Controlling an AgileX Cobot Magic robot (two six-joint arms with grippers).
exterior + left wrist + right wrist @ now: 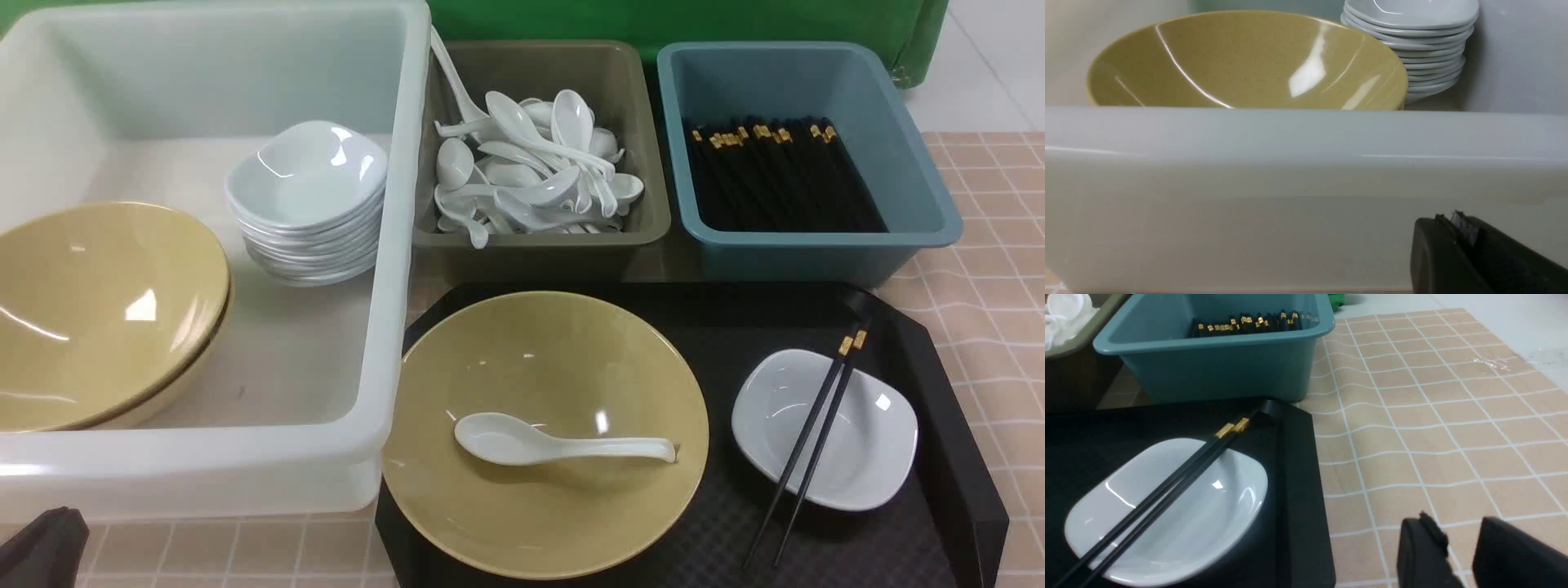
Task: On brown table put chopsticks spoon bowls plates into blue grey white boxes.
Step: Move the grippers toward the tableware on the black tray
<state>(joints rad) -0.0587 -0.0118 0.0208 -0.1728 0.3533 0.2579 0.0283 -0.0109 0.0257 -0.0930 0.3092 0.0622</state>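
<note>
On the black tray (939,392) a yellow bowl (522,523) holds a white spoon (555,445). Beside it a white plate (865,457) carries two black chopsticks (816,433), also in the right wrist view (1167,490). The white box (384,343) holds stacked yellow bowls (98,310) and stacked white plates (310,204). The grey box (637,220) holds spoons, the blue box (922,204) chopsticks. My left gripper (1457,224) is shut and empty, low before the white box's wall (1290,196). My right gripper (1457,535) is open and empty over the tablecloth, right of the tray.
A checked brown tablecloth (1433,416) covers the table to the right of the tray. A green backdrop (653,20) stands behind the boxes. A dark part of my left arm (41,547) shows at the front left corner.
</note>
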